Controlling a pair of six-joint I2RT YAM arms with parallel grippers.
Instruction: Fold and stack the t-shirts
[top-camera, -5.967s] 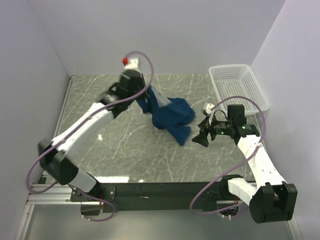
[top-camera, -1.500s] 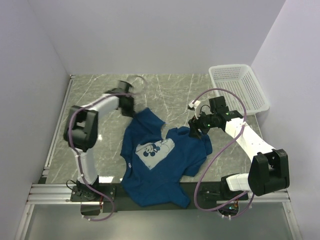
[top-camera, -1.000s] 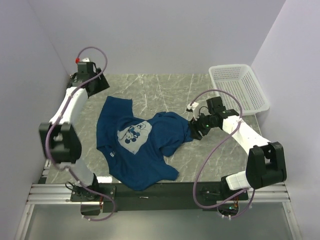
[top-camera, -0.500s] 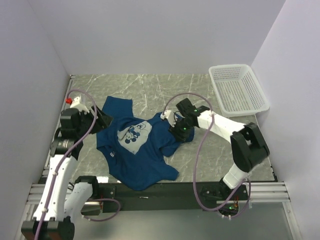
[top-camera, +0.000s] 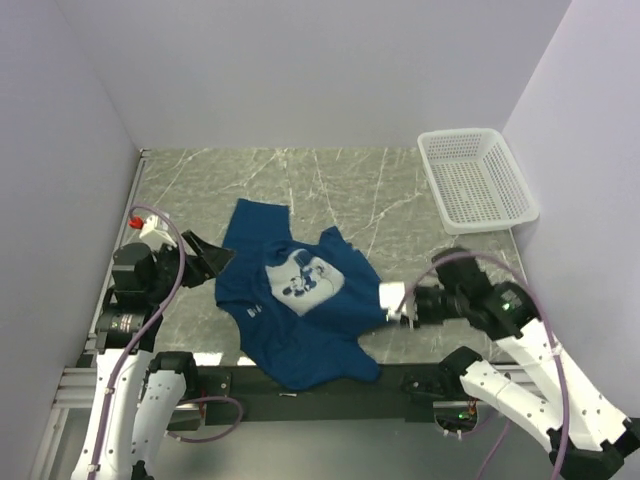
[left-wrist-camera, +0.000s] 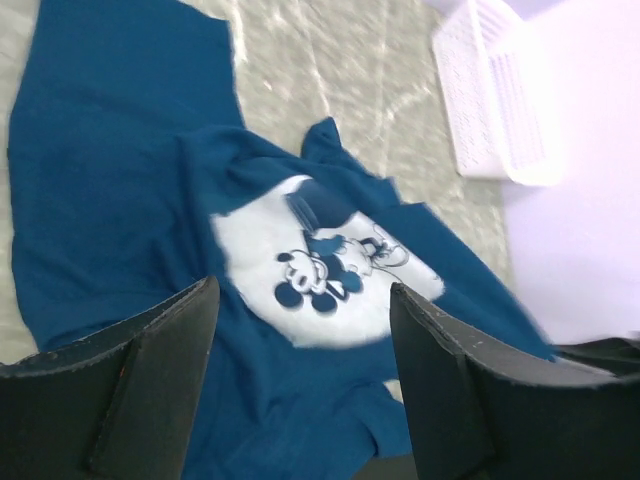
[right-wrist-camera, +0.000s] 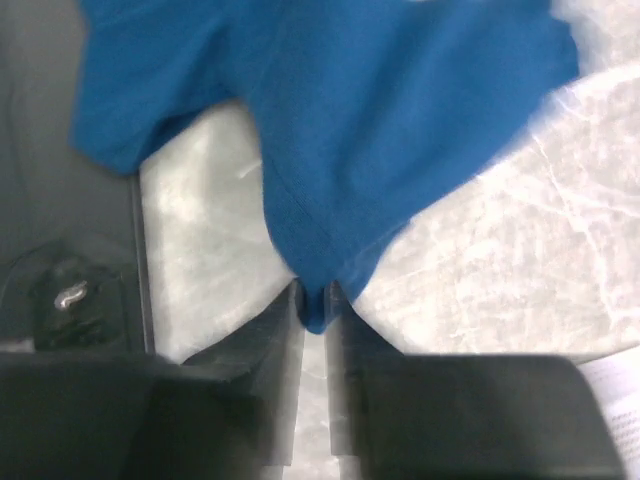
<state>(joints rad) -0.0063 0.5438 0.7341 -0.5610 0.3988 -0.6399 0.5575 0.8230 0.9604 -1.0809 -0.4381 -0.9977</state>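
A single blue t-shirt (top-camera: 300, 305) lies print-side up and rumpled on the marble worktop (top-camera: 330, 190), between the two arms. Its long axis runs roughly from far-left to near-right, and its nearest edge droops over the worktop's front lip. The right pincer (top-camera: 393, 305) is clenched on a corner of cloth at the garment's right side, and the right wrist view shows a blue fold pinched tight between the fingers. Whether that corner is a sleeve or a side seam is hard to tell. The left pincer (top-camera: 207, 262) is released, its fingers (left-wrist-camera: 165, 350) spread wide and holding nothing. It sits just beside the shirt's left edge and points across it toward the cartoon print (left-wrist-camera: 325, 265). So the cloth lies directly ahead of the free pincer, which is the nearer one to the left sleeve and shoulder. My judgement is that the garment is not yet flat enough to fold, and the next move is for the right pincer to let go of the cloth. The white basket (top-camera: 455, 137) stands well apart at the far right.
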